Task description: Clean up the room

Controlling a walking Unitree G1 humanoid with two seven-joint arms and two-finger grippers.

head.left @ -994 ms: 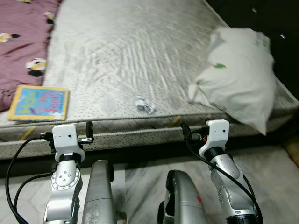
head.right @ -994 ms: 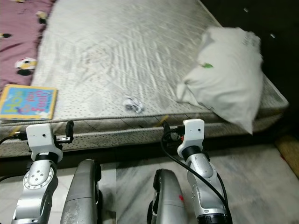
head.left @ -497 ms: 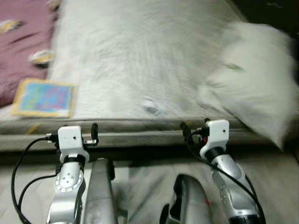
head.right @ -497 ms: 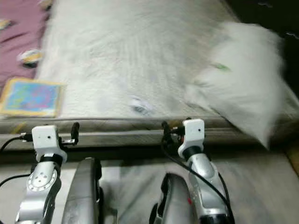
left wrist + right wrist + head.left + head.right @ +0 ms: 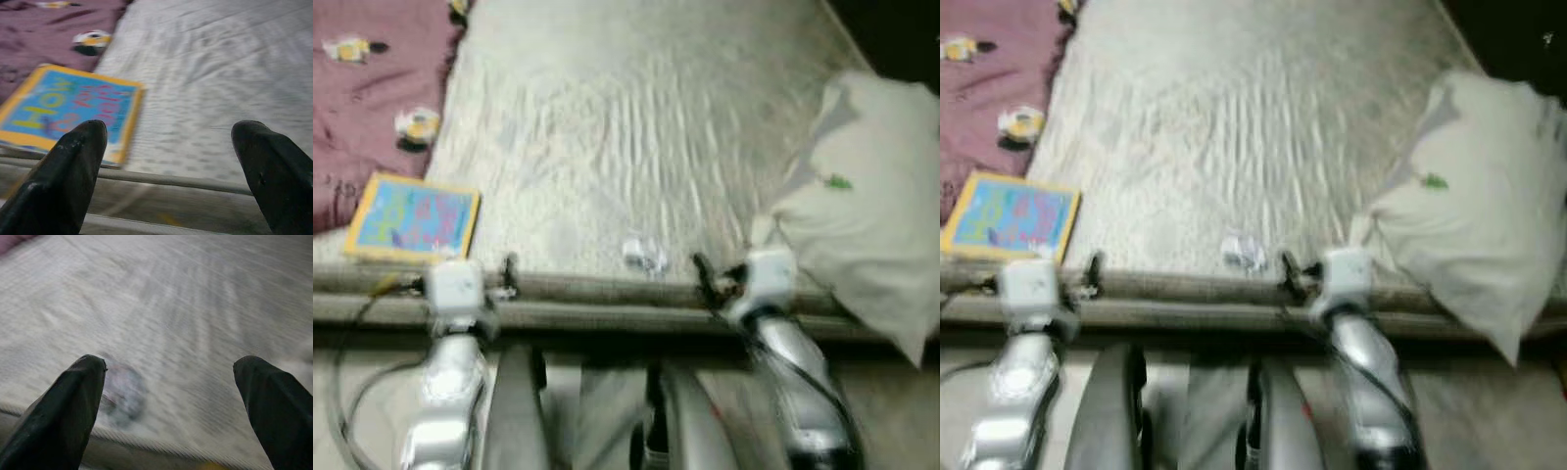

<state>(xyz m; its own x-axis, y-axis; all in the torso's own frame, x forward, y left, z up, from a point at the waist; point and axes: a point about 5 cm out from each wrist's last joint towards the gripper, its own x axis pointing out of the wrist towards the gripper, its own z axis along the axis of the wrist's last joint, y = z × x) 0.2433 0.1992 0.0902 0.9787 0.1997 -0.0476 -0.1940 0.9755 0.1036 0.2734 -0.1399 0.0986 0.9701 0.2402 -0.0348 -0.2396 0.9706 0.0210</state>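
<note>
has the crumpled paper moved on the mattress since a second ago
No. The crumpled paper lies between book and pillow near the mattress edge as before; the camera shifted.

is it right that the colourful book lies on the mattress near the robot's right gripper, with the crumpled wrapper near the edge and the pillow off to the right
Not quite: the book lies near the left gripper, as the left wrist view shows. The rest holds: the crumpled wrapper sits near the edge of the mattress and the pillow is off to the right.
</note>
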